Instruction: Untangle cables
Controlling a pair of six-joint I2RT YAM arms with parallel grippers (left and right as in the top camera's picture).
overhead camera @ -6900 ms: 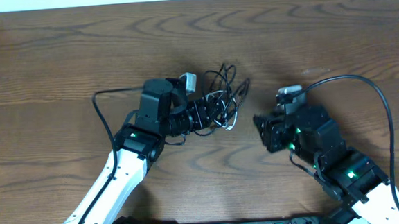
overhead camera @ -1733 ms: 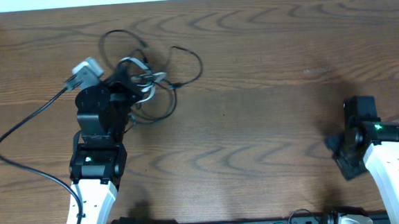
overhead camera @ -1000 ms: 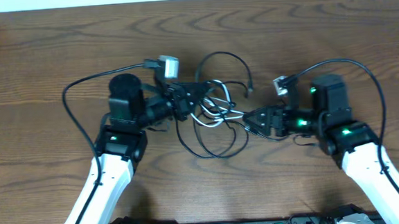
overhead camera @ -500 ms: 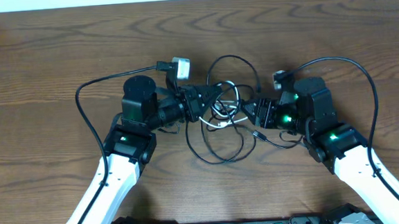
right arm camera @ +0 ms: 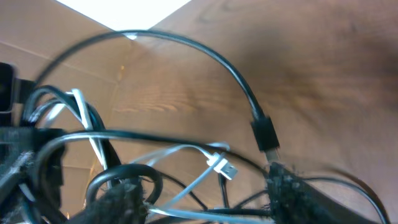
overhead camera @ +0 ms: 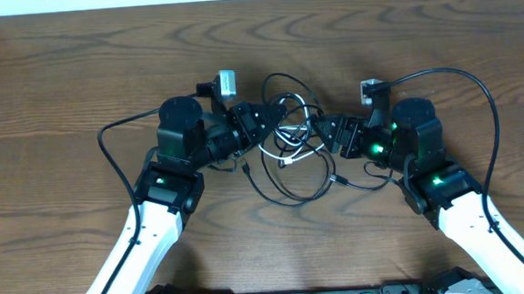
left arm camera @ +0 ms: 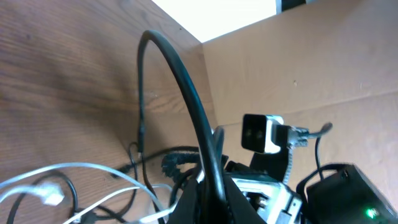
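Black cables [overhead camera: 289, 138] are clamped in the tightly closed left gripper [overhead camera: 263, 130] and straddled by the right gripper's [overhead camera: 332, 135] parted jaws.

Overhead looks down; close wrist views share the cables [overhead camera: 284, 136].

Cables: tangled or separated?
Tangled. Black and white cables cross in one bundle between the left gripper and the right gripper; both wrist views show overlapping loops.
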